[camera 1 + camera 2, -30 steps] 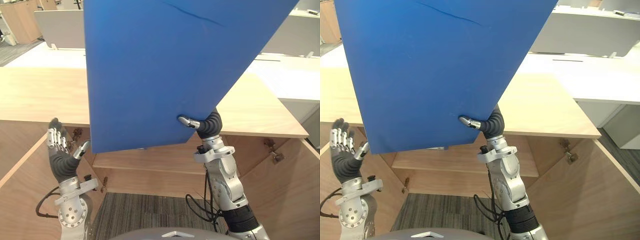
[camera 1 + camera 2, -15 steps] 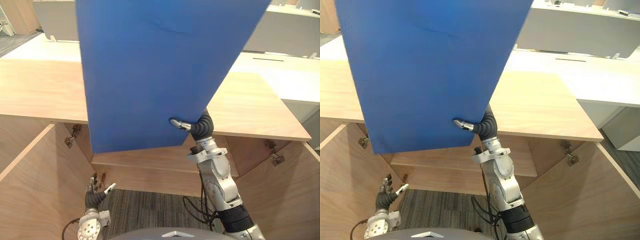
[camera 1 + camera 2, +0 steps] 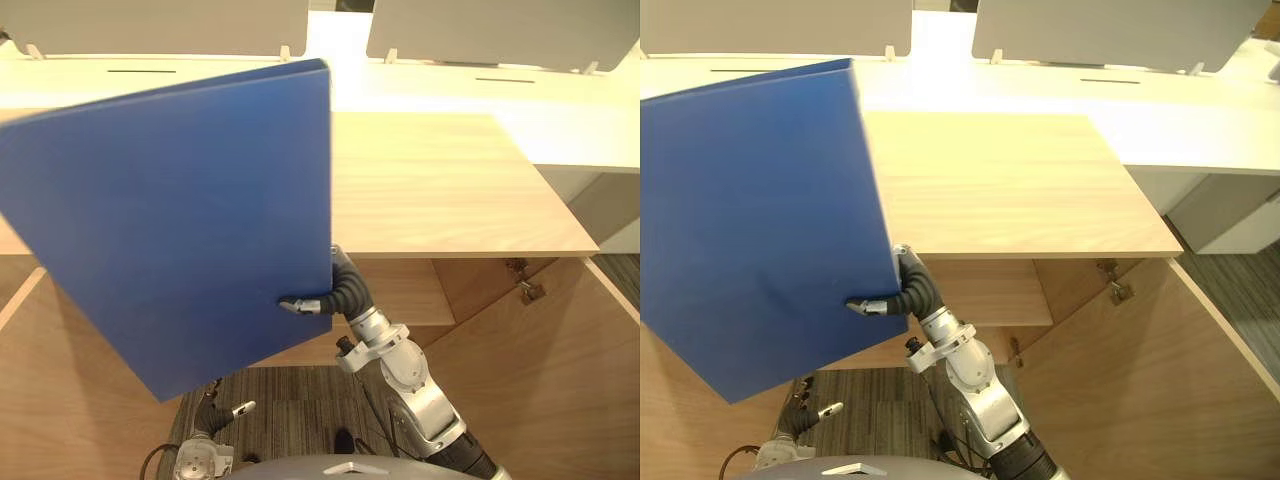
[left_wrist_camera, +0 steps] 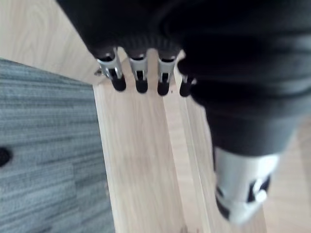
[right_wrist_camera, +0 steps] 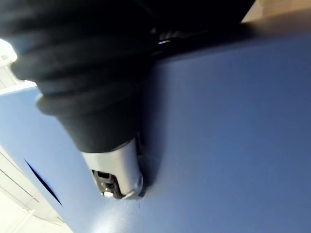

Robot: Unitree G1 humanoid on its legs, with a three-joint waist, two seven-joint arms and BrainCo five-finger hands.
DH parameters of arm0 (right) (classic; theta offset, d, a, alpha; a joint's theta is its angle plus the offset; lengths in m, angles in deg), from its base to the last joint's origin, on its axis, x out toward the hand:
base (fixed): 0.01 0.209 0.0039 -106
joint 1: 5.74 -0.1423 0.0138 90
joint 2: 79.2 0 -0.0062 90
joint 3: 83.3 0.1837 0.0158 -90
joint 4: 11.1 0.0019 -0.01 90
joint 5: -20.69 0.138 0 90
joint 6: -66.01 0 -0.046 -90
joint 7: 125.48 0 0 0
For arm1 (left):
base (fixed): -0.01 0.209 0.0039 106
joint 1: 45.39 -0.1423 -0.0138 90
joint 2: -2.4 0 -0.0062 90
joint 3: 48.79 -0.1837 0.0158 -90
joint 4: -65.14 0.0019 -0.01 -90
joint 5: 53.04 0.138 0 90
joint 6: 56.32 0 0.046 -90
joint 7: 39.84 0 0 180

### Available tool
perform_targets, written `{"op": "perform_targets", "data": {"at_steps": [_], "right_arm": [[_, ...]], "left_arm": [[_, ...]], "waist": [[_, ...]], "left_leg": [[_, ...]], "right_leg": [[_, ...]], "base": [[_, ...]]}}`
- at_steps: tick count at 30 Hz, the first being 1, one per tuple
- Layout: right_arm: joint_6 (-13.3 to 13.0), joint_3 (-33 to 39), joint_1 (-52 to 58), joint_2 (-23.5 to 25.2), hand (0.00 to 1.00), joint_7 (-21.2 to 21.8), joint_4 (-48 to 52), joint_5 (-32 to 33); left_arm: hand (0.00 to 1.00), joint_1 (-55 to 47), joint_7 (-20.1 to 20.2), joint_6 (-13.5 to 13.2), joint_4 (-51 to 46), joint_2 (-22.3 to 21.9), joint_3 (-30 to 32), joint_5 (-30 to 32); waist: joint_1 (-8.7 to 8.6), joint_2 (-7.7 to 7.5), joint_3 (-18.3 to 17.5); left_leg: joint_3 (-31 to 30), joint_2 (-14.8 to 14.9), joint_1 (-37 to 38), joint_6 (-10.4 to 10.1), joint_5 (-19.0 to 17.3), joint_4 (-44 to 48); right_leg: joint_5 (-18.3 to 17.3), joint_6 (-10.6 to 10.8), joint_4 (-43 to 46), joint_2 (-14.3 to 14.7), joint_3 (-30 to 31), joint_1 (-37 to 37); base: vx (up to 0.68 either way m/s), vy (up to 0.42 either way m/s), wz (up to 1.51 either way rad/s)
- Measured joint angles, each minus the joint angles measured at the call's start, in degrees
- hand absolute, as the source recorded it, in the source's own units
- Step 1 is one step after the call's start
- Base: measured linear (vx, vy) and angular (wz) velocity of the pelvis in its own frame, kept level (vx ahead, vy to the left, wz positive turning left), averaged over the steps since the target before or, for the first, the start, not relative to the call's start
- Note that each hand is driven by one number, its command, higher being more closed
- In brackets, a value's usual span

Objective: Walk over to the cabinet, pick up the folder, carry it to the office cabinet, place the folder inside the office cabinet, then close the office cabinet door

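Pinching folder (image 3: 190,230) edge: right hand (image 3: 345,291) fingers (image 3: 303,305)

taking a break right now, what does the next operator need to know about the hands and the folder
Right hand: shut on the blue folder, thumb on its near face, holding it up and tilted in front of the office cabinet.
Left hand: open, holds nothing, low near the carpet.
The cabinet is open: right door swung out, shelf visible inside.
Done: folder picked up and brought to the cabinet.
Left: put the folder inside, then close the door.
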Motion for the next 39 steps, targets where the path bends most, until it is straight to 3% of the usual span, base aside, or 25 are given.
{"op": "perform_targets", "data": {"at_steps": [6,10,14,23,32,39], "right_arm": [[0.3,-5.4,-3.7,-1.8,1.00,-0.8,-8.2,-7.3],[0.9,-7.3,-10.5,-2.2,1.00,-2.8,-13.8,-9.7],[0.9,-8.6,-17.6,-2.1,1.00,-5.3,-18.3,-12.4],[0.3,-8.0,-25.6,-3.3,1.00,-7.1,-27.2,-18.5],[2.2,3.9,-29.8,-4.3,1.00,-7.3,-33.6,-15.6],[3.7,17.3,-31.9,-6.0,1.00,-11.2,-31.1,-2.7]], "left_arm": [[0.00,4.9,-0.1,0.0,2.8,0.8,-2.7,0.7],[0.00,10.2,-0.5,-0.1,3.8,1.4,-3.9,0.9],[0.00,13.4,-0.9,-0.1,4.0,2.9,-5.5,0.9],[0.00,18.7,-1.2,-0.2,3.8,3.4,-6.4,0.5],[0.00,23.8,-1.2,-1.1,1.0,3.6,-3.5,-0.2],[0.00,24.1,-1.5,-1.6,-6.2,2.8,2.8,-2.5]], "waist": [[-0.33,1.03,4.0],[-0.11,1.82,10.8],[0.02,2.23,14.8],[0.74,3.97,18.7],[1.18,4.32,20.0],[1.61,4.94,20.8]], "left_leg": [[2.0,0.7,-6.4,0.0,-4.6,9.4],[2.4,2.1,-14.4,0.2,-8.2,20.1],[2.4,2.9,-21.7,0.5,-10.0,27.6],[1.2,3.7,-35.6,1.7,-12.3,38.9],[-0.9,4.6,-49.3,2.0,-13.7,48.7],[-2.3,5.6,-57.2,2.1,-15.5,55.3]], "right_leg": [[-0.2,-0.2,2.6,0.1,2.0,-4.4],[-0.7,-0.7,8.3,0.7,2.6,-10.4],[-2.5,-0.6,15.8,0.7,2.8,-18.1],[-4.7,-0.7,27.5,0.4,2.3,-31.7],[-7.3,-1.3,37.9,0.1,1.1,-45.1],[-9.5,-1.6,44.4,0.2,0.3,-52.6]], "base": [[-0.03,0.007,-0.18],[-0.11,-0.006,-0.06],[-0.16,0.003,0.01],[-0.16,-0.016,0.05],[-0.09,-0.024,0.08],[-0.01,-0.002,0.01]]}}
